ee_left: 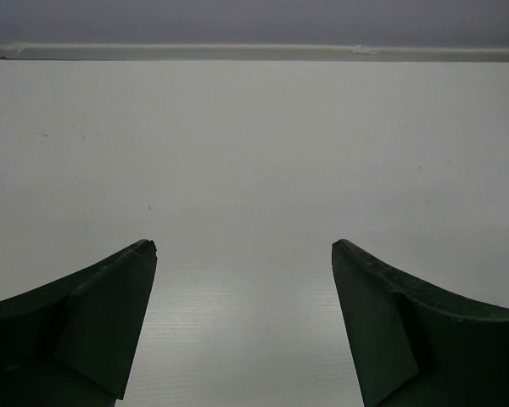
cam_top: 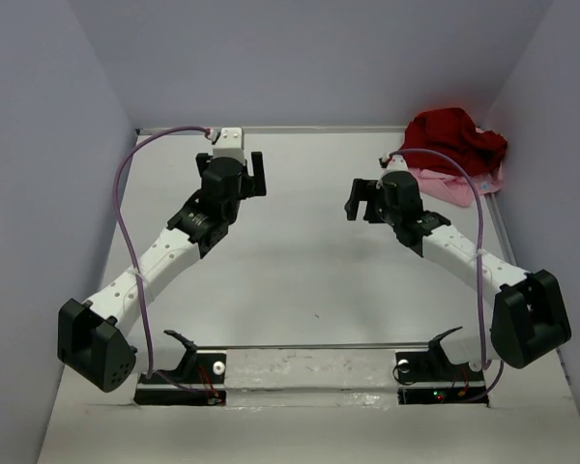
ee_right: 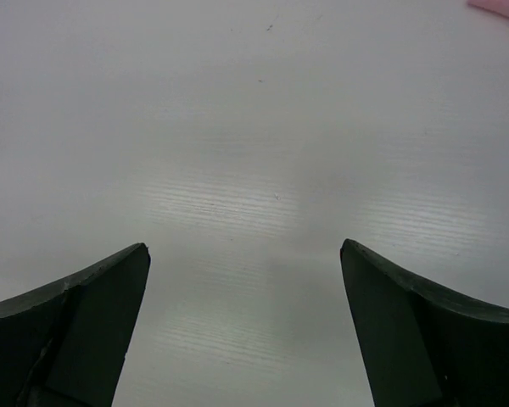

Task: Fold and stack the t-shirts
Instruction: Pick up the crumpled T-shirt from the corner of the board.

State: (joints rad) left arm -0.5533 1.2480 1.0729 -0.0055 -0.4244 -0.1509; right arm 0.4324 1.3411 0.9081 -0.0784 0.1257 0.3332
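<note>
Dark red t-shirt (cam_top: 456, 135) lies crumpled on the pink t-shirt (cam_top: 459, 188) at the far right corner of the counter (cam_top: 300, 271); left hand (ee_left: 244, 248) and right hand (ee_right: 244, 248) are wide open, clear of both

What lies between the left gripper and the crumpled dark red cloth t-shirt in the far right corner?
Nothing: in the top external view, only bare white table separates the left gripper, jaws open, from the dark red cloth t-shirt.

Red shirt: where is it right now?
In the top view the red shirt lies crumpled in the far right corner of the table, over a pink shirt, beyond the right gripper.
</note>
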